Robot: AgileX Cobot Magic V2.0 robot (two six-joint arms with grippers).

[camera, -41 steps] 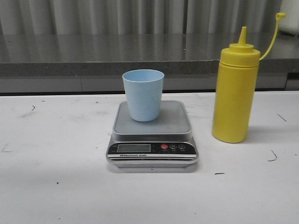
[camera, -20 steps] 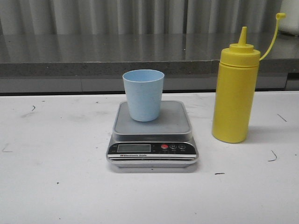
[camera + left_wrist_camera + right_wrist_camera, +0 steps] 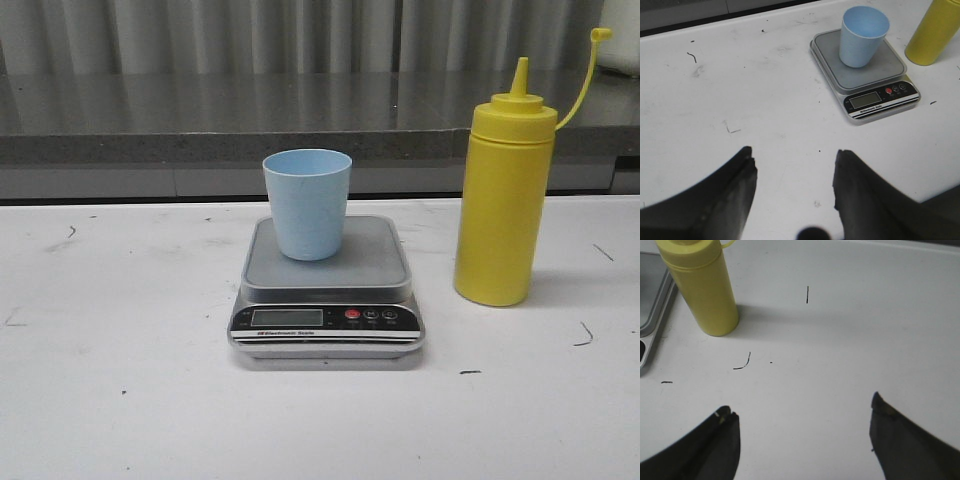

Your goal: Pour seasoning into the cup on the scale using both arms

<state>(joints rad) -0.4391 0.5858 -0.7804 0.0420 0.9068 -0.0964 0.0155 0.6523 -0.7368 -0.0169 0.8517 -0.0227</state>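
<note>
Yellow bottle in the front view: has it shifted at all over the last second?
No. The yellow bottle stands upright in the same spot to the right of the scale, with the same gap between them.

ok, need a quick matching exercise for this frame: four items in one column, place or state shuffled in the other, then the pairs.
Items:
1. cup
2. seasoning bottle
3. scale
4. left tool

Place or state:
A. open, above bare table, holding nothing
B. upright on the table to the right of the scale, cap off and hanging by its tether
C. flat on the table, display and red button facing the camera
D. upright on the grey platform

Pairs: 1-D, 2-B, 3-C, 4-A
</note>
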